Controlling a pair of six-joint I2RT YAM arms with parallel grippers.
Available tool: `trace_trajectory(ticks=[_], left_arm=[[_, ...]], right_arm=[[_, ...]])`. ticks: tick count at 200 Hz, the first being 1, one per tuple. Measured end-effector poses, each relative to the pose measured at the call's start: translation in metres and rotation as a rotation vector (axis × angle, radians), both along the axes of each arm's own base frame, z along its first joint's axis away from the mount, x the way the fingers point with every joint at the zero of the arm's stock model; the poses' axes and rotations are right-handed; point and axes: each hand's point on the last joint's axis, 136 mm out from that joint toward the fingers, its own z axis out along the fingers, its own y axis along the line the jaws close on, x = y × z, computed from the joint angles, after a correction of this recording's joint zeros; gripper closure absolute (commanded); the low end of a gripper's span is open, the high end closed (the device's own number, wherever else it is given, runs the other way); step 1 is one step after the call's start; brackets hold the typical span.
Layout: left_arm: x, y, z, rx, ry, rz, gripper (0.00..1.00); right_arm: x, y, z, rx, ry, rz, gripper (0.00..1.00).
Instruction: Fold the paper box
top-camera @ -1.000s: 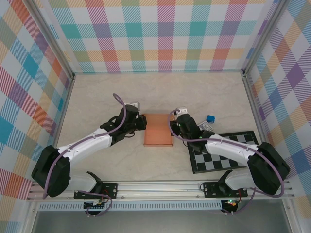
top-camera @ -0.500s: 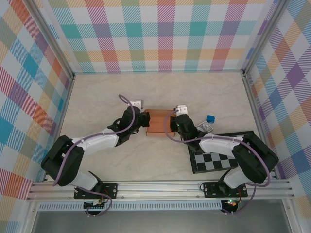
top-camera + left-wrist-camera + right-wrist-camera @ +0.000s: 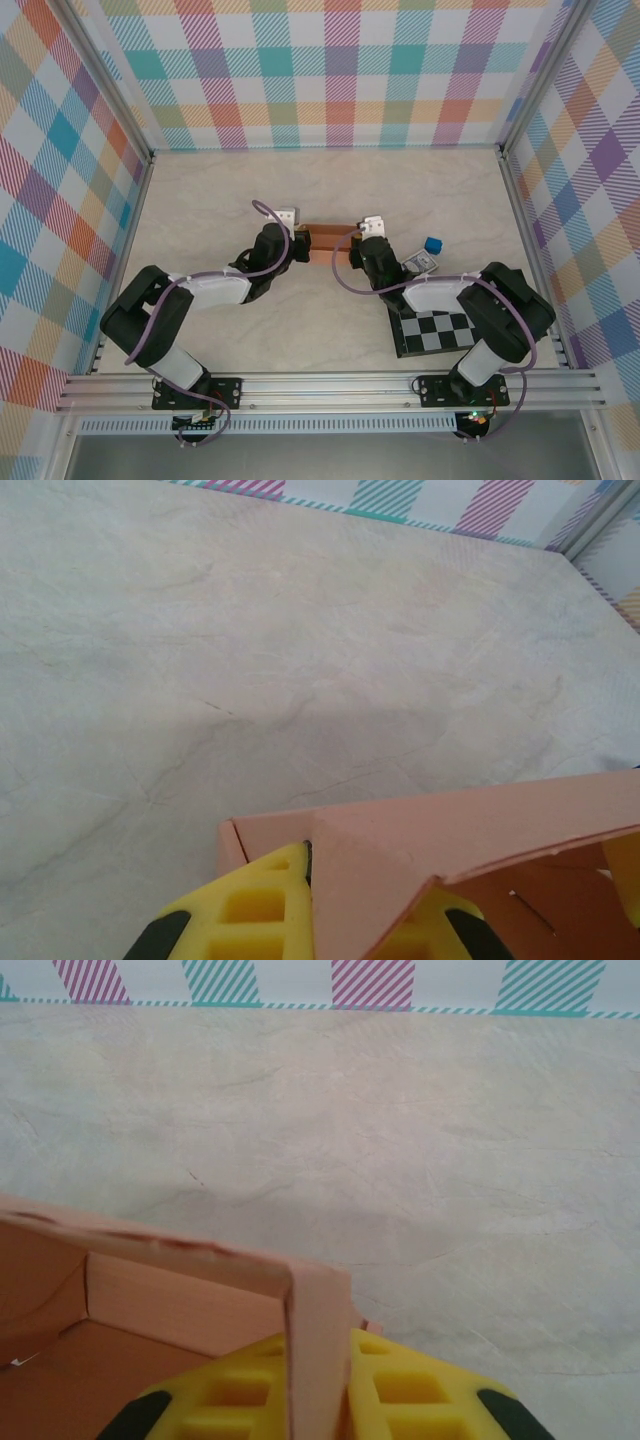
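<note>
Paper box (image 3: 333, 242): being swung upright, left of checkered board (image 3: 432, 338); walls being formed.
Left gripper (image 3: 305, 243): being kept pinched on its wall.
Right gripper (image 3: 357, 247): likewise.

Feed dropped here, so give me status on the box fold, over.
Left claw shut on paper box, left end. Right claw shut on right end. Walls standing up. Checkered board off right, nothing in the way.

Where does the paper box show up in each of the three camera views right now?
Top view: the paper box sits at the centre.
Left wrist: it is at the bottom right.
Right wrist: it is at the bottom left.
Shared landmark: the pale marbled table stretching beyond the box to the patterned wall.
</note>
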Motion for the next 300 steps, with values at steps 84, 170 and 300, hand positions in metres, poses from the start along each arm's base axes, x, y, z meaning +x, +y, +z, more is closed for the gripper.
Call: trace_trajectory(ticks=[84,170,300], left_arm=[[-0.001,-0.001,-0.004,-0.026,-0.062,-0.016,0.97],[0.005,0.005,-0.007,-0.007,-0.068,0.033,0.97],[0.013,-0.002,-0.006,0.050,-0.068,0.006,0.98]], right_arm=[[-0.022,0.003,0.015,0.051,0.038,0.073,0.47],[-0.069,0.001,0.023,-0.056,0.077,0.369,0.23],[-0.090,-0.028,0.041,-0.610,-0.156,0.797,0.00]])
